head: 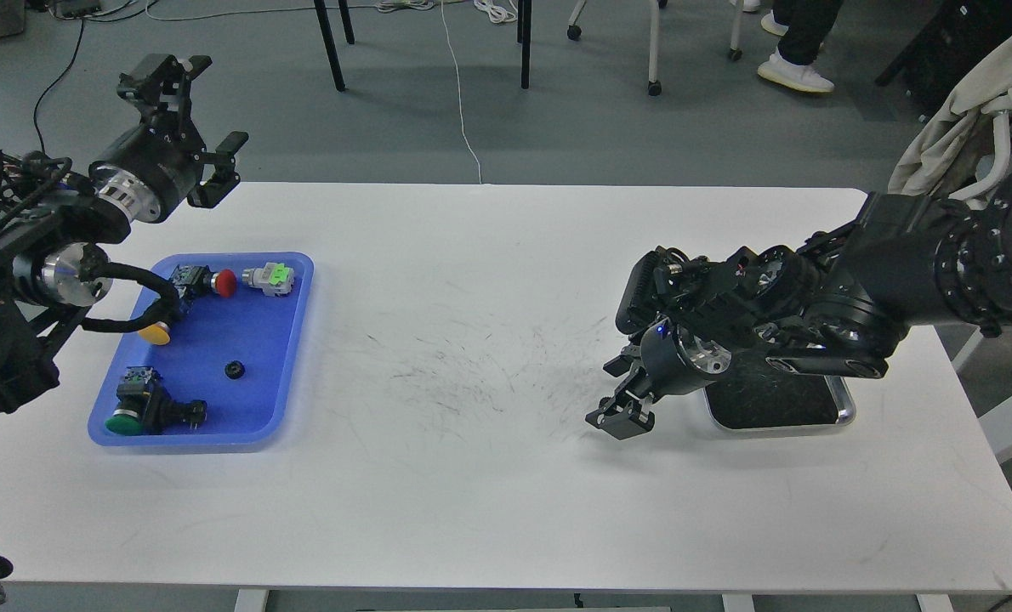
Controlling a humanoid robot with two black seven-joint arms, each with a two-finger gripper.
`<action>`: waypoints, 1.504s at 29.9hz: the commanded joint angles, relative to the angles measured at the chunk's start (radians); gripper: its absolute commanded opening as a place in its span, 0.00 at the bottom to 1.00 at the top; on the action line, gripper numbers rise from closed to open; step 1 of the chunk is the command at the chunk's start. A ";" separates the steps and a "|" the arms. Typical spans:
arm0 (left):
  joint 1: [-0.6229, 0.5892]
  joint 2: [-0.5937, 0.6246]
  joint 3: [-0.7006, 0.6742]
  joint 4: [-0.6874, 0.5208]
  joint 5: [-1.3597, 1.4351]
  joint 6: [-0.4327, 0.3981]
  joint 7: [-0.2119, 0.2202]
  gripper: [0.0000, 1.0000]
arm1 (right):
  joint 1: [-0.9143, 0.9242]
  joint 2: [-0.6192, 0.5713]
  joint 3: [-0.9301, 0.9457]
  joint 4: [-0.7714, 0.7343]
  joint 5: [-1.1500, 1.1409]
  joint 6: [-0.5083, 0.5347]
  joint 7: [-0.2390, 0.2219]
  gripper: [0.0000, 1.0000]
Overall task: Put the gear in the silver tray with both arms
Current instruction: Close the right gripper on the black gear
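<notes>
A small black gear (234, 369) lies in the blue tray (289, 357) at the left. The silver tray (843, 414), with a shiny rim and a dark scuffed floor, sits at the right and is partly hidden by my right arm. My right gripper (616, 418) hangs low over the table just left of the silver tray, pointing down and left. Its fingers are apart, and it holds nothing. My left gripper (193, 117) is open and empty, raised beyond the table's far left corner.
The blue tray also holds a red button (225, 283), a yellow button (154, 333), a green button (125, 422) and a green-and-grey switch (270, 278). Chair legs and cables stand on the floor behind the table.
</notes>
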 commanded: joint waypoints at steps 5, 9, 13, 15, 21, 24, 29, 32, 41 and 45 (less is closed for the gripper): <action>0.002 -0.001 0.000 0.005 0.000 0.000 -0.002 0.96 | -0.030 0.003 -0.001 -0.002 0.001 0.000 0.000 0.70; 0.002 -0.001 0.000 0.007 0.000 0.002 -0.002 0.96 | -0.034 0.006 -0.003 -0.014 -0.001 0.000 0.000 0.66; 0.002 -0.003 0.000 0.014 0.000 0.000 -0.004 0.96 | -0.034 0.010 -0.001 -0.022 0.002 0.000 0.000 0.65; 0.002 -0.003 0.000 0.014 0.000 0.000 -0.004 0.96 | -0.045 0.013 -0.001 -0.034 0.004 0.000 0.000 0.65; 0.002 -0.003 0.000 0.016 0.000 -0.002 -0.007 0.96 | -0.056 0.013 -0.001 -0.046 0.002 0.000 0.000 0.63; 0.002 -0.003 0.000 0.016 -0.001 -0.002 -0.008 0.96 | -0.066 0.015 -0.001 -0.068 0.004 0.000 0.000 0.63; 0.002 -0.001 0.000 0.016 -0.006 -0.002 -0.008 0.96 | -0.071 0.022 -0.001 -0.075 0.004 0.000 0.000 0.59; 0.003 -0.001 0.000 0.016 -0.006 0.000 -0.008 0.96 | -0.071 0.024 -0.001 -0.075 0.002 0.000 0.000 0.56; 0.005 -0.001 0.000 0.016 -0.006 0.000 -0.008 0.96 | -0.070 0.030 -0.003 -0.074 -0.001 0.005 0.000 0.44; 0.005 -0.001 0.000 0.016 -0.006 0.003 -0.008 0.96 | -0.068 0.030 -0.003 -0.074 -0.002 0.007 0.000 0.41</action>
